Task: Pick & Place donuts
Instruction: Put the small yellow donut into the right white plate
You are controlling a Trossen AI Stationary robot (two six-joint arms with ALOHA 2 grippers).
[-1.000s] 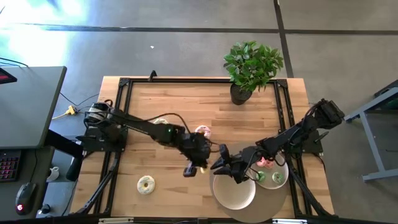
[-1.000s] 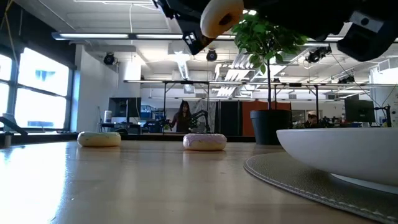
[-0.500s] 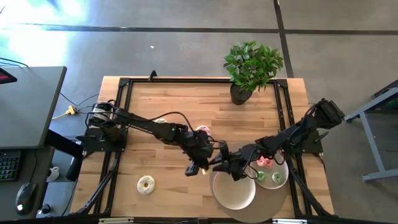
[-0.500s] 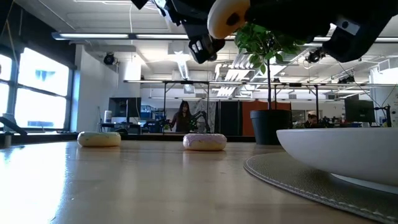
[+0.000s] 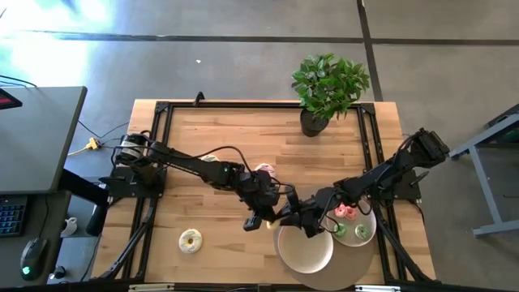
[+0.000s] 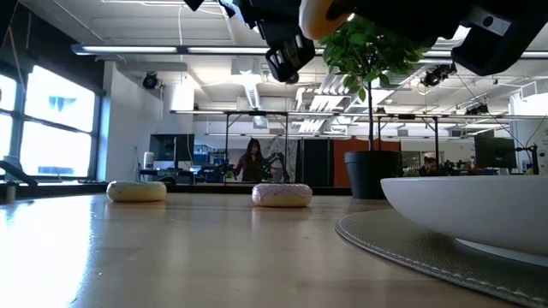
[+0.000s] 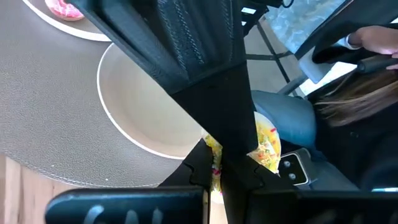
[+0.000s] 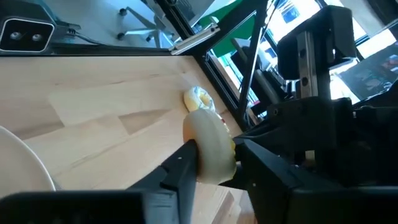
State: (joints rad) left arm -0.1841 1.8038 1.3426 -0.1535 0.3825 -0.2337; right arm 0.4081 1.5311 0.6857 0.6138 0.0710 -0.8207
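The left hand and the right hand meet above the pale wooden tabletop, just beside the rim of the empty beige round plate. Between them is a small yellow-iced donut with a tan underside, held in the air; the high view hides it almost entirely behind the dark arms. In the right wrist view the right hand's fingers close on both sides of this donut. In the left wrist view the left hand's fingers cover most of the same donut, so whether they grip it cannot be told. The low view cuts the donut off at the frame's upper edge. Two pink donuts and two green ones lie on a second plate, partly behind the right arm. A yellow-white ring donut lies alone near the front-left, and a pink-speckled donut sits mid-tabletop.
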